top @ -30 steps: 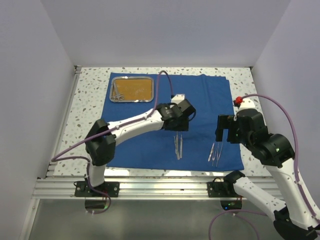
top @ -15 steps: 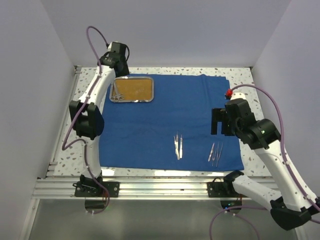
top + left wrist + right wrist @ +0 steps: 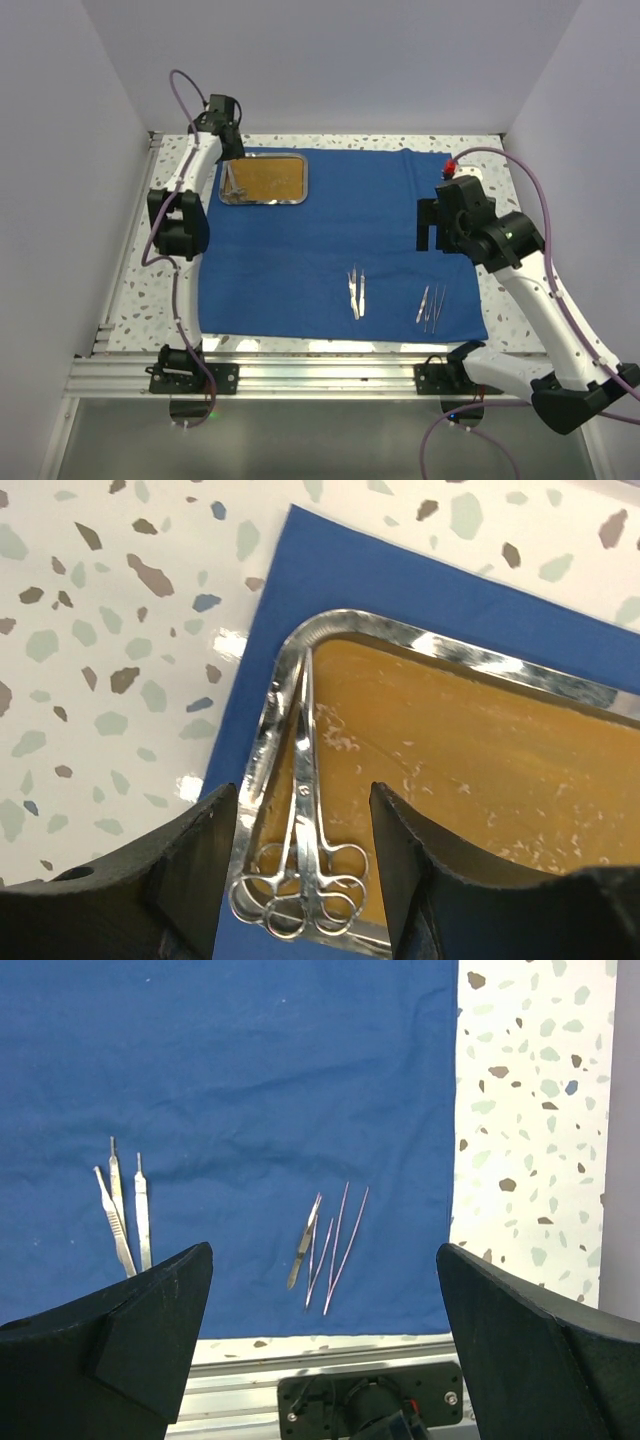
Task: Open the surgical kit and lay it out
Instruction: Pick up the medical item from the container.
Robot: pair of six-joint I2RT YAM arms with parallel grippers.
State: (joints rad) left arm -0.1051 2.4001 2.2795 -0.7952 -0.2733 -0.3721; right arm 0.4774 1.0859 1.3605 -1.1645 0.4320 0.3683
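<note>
— Nearby, slim silver scalpels [image 3: 356,291] and tweezers [image 3: 431,306] lie on the royal-blue cloth wrap [image 3: 330,225]; right gripper [image 3: 322,1257] hangs spread wide, empty.
— Farther, left gripper [image 3: 305,802], jaws parted, straddles silver ring-handled forceps [image 3: 300,780] in the orange-based steel tray [image 3: 450,651]. Centre, lower, then close.

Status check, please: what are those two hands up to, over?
Left hand open over forceps in tray. Right hand open, empty, above cloth. Scalpels, tweezers laid out. Nothing in the way.
</note>
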